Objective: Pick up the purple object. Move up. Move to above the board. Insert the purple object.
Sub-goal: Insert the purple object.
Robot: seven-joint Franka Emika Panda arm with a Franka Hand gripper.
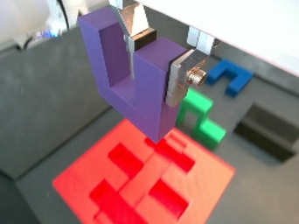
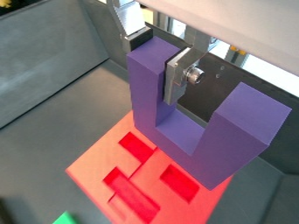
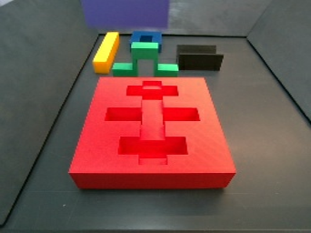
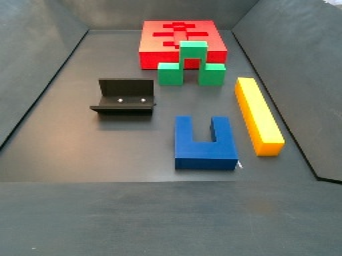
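My gripper [image 1: 160,61] is shut on one prong of the purple object [image 1: 135,96], a U-shaped block, and holds it in the air over the board [image 1: 87,179]. Both wrist views show the silver fingers [image 2: 177,83] clamping that prong, with the block's [image 2: 222,131] low bar pointing down at the red board [image 2: 100,157] and its cross-shaped cut-outs. In a side view the purple object [image 3: 122,14] shows only at the top edge, above the far end of the board [image 3: 109,136]. The gripper itself is out of both side views.
Beyond the board [image 4: 154,40] lie a green U-shaped block [image 3: 152,62], a blue block [image 3: 145,41], a yellow bar [image 3: 107,52] and the dark fixture [image 3: 201,57]. All show again in a side view: green block [image 4: 191,62], blue block [image 4: 205,140], yellow bar [image 4: 257,115], fixture [image 4: 123,98]. Grey walls enclose the floor.
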